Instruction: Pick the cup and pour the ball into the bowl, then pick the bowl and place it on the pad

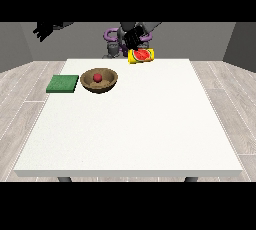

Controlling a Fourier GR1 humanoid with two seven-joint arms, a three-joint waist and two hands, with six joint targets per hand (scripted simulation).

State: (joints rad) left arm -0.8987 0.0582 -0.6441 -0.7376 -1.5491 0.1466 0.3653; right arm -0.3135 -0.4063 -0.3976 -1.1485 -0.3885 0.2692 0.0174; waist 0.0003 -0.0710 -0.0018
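Held tipped on its side above the far edge of the counter (130, 139): the yellow cup (141, 56), long axis running across the view, melon picture facing the camera. Which end is the mouth cannot be told. Gripping it from behind and above, fingers curled round it: the black hand at the view's right (132, 38). Resting inside the brown bowl (99, 80), already poured: the red ball (97, 77). Sitting just beside the bowl, toward the view's left, not touching: the green pad (63, 83). Hanging raised well away from everything, fingers apparently relaxed and holding nothing: the hand at the view's left (45, 29). Judging the bowl stiff, light and probably smooth-sided; pinching its rim looking the safest hold, keeping it level so the ball stays in.
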